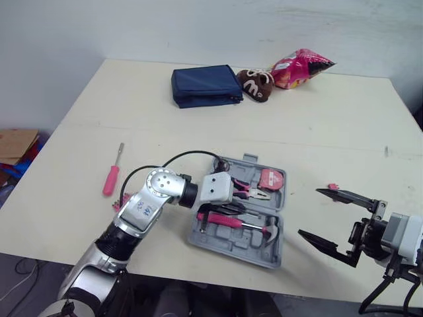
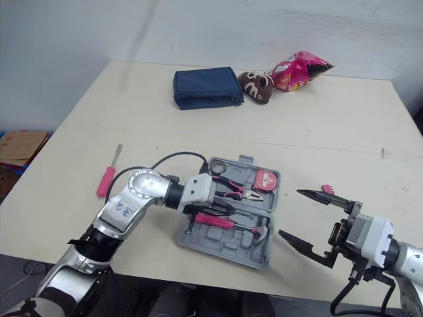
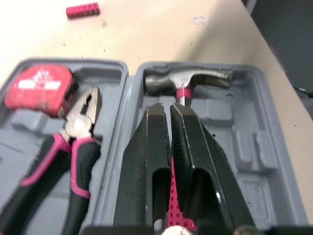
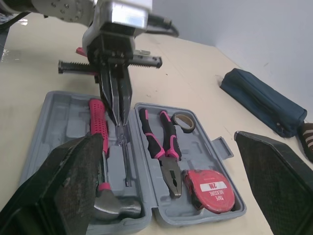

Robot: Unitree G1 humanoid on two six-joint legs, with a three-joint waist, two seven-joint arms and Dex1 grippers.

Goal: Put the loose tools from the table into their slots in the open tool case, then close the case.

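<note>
The grey tool case [image 1: 254,247] lies open at the table's front middle. In it are a hammer [image 3: 188,81], pink-handled pliers [image 3: 80,117], a red tape measure [image 3: 39,90] and a roll of tape [image 4: 185,121]. My left gripper [image 3: 168,107] points down into the case, shut, its tips just above the hammer's pink handle [image 4: 98,127]; whether it holds anything is unclear. A pink screwdriver [image 1: 111,177] lies loose on the table left of the case. A small pink bit strip [image 1: 332,187] lies right of the case. Near that strip my right gripper [image 1: 309,212] hovers open and empty.
At the back of the table lie a dark blue pouch [image 1: 205,86], a brown plush shoe-like thing and a pink snack bag [image 1: 299,68]. The case sits close to the table's front edge. A cardboard box [image 1: 13,145] is on the floor to the left.
</note>
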